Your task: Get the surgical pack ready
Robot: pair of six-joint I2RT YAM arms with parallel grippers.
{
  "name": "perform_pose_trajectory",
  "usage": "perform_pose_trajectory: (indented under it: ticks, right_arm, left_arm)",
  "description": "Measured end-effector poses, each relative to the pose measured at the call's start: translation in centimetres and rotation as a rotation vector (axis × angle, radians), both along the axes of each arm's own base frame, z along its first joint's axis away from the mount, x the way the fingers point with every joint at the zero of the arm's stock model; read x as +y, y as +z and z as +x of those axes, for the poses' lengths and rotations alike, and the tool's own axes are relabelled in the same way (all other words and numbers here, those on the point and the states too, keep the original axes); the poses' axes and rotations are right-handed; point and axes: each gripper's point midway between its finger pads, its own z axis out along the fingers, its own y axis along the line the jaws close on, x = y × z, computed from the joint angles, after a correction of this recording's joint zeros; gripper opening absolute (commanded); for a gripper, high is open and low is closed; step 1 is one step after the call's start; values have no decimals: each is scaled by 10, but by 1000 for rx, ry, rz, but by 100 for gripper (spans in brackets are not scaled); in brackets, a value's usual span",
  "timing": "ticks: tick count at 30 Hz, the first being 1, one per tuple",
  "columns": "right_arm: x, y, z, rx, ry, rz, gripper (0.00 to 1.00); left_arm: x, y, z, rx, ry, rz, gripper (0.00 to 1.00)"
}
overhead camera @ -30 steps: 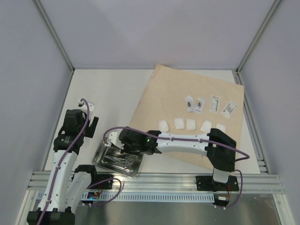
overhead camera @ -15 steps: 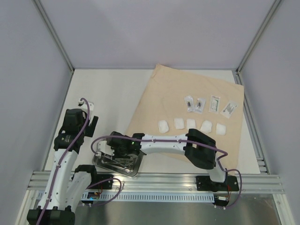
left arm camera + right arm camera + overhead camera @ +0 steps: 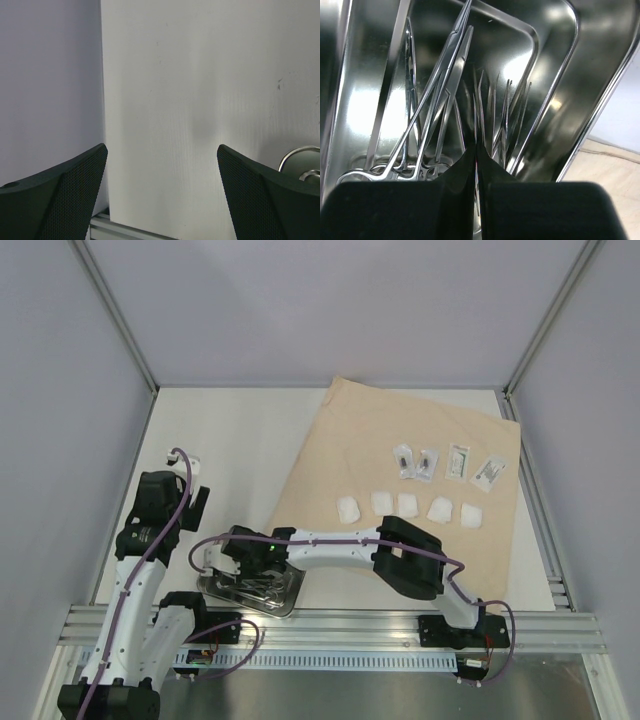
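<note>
The tan wrap sheet point(image 3: 420, 430) lies at the back right, with several white gauze pads point(image 3: 408, 505) and clear packets point(image 3: 458, 461) in two rows on it. The steel tray point(image 3: 288, 592) stands at the near left edge. My right gripper point(image 3: 228, 562) reaches down into it. In the right wrist view the tray wall point(image 3: 565, 60) encloses steel clamps point(image 3: 437, 95) and tweezers point(image 3: 479, 97). The right gripper point(image 3: 476, 150) is shut and empty. My left gripper point(image 3: 196, 504) is open and empty over bare table point(image 3: 165, 100), left of the tray.
A small white bracket sits on the left arm. A curved bit of steel point(image 3: 300, 160) shows at the right edge of the left wrist view. The aluminium rail point(image 3: 330, 625) runs along the near edge, and grey walls close in the sides and back.
My right gripper has moved left across the tray and down among the instruments. The left arm has not moved.
</note>
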Motion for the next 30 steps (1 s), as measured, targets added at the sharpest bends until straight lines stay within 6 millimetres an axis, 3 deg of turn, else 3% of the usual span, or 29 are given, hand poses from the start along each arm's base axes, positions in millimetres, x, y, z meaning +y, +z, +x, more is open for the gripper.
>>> perform_pose_trajectory:
  ticks: [6, 16, 23, 30]
  right_arm:
    - [8, -2, 7, -23, -16, -2, 1]
    - [10, -1, 8, -29, -46, -6, 19]
    - [10, 1, 8, -18, -68, 2, 21]
    - [14, 30, 8, -15, -98, 67, 21]
  left_arm:
    - [0, 0, 0, -1, 0, -1, 100]
    - [0, 0, 0, 0, 0, 0, 100]
    - [0, 0, 0, 0, -2, -2, 100]
    - [-1, 0, 0, -1, -6, -5, 100]
